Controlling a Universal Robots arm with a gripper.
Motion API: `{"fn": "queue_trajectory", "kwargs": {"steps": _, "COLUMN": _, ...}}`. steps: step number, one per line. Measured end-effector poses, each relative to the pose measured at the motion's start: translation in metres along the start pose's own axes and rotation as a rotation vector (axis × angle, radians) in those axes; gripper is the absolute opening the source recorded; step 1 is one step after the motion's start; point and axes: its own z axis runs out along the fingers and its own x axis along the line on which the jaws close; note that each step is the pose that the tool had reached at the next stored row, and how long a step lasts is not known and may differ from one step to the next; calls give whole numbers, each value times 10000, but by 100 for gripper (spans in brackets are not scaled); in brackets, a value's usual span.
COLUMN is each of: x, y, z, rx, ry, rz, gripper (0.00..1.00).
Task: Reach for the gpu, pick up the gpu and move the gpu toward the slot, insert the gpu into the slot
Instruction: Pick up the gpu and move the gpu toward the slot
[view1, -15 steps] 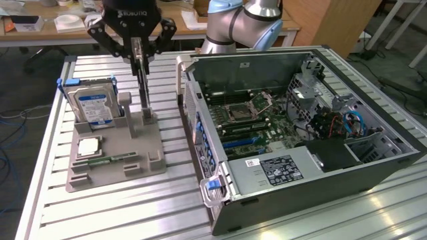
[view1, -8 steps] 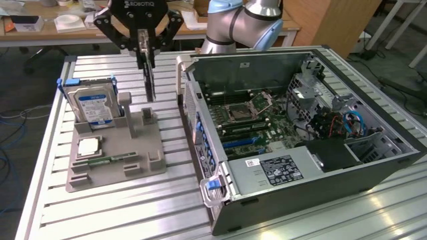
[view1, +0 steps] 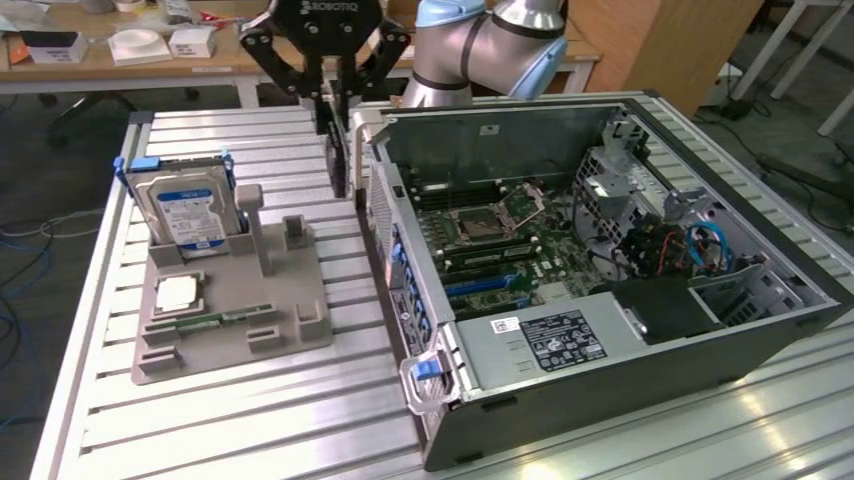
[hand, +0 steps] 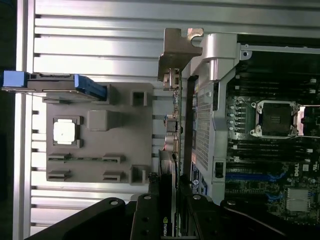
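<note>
Nearest the exterior camera, the open computer case (view1: 574, 395) lies on the slatted metal table (view1: 240, 430), its green motherboard facing up. The slot (view1: 481, 282) sits among the long narrow connector strips just past the square CPU socket (view1: 481, 222), and it is empty.

To the exterior view's left is a grey holder (view1: 267, 310) carrying a small square CPU chip (view1: 178, 293) and, further back, an upright blue-labelled hard drive (view1: 187, 208).

Beyond the holder, the gripper (view1: 339, 125) hangs fingers-down with its jaws clamped on the gpu (view1: 342, 168). The card is held on edge and off the table, just beside the outside of the case's wall – between that wall and the holder, not yet over the motherboard. The wrist view shows the card edge-on with its silver bracket end leading.

I judge the pick-up done and the carry toward the slot in hand. The rest calls for clearing the case wall, then squaring the card's lower edge to the strip before any push – a skewed entry could jam.

A cluttered desk (view1: 134, 65) stands behind.
</note>
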Motion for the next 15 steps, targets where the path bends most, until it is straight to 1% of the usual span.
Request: {"fn": "queue_trajectory", "kwargs": {"steps": 15, "x": -677, "y": -12, "z": -17, "rx": -2, "ry": 186, "rz": 9, "gripper": 26}}
